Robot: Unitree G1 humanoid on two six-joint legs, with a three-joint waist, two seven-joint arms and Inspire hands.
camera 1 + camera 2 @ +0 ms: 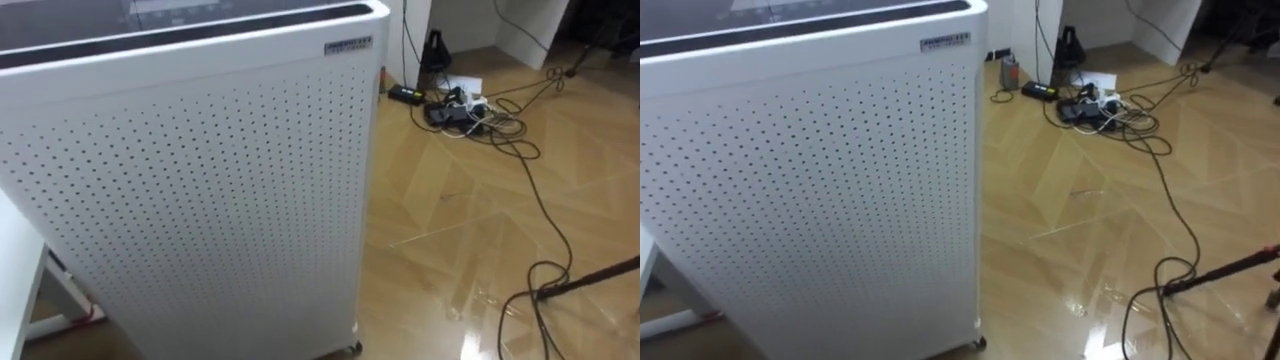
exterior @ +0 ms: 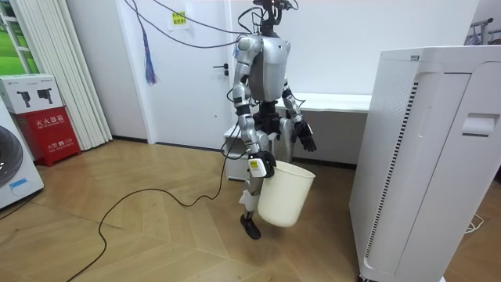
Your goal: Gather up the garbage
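Note:
In the room view I stand on the wooden floor, facing a tall white air purifier (image 2: 423, 157). My right hand (image 2: 264, 165), on the room view's left, is curled on the rim of a white bucket (image 2: 283, 194) that hangs tilted at knee height. My left hand (image 2: 306, 139) hangs free at hip height with relaxed fingers and nothing in it. In the eye views a small upright can-like thing (image 1: 1009, 70) stands on the floor past the purifier's far corner; I cannot tell what it is.
The perforated white purifier (image 1: 200, 190) stands close on my left. A tangle of cables, plugs and a power strip (image 1: 455, 108) lies by the far wall, and a black cable (image 1: 545, 230) loops over the wood floor (image 1: 450, 230) on my right. A white table (image 2: 337, 102) stands behind me.

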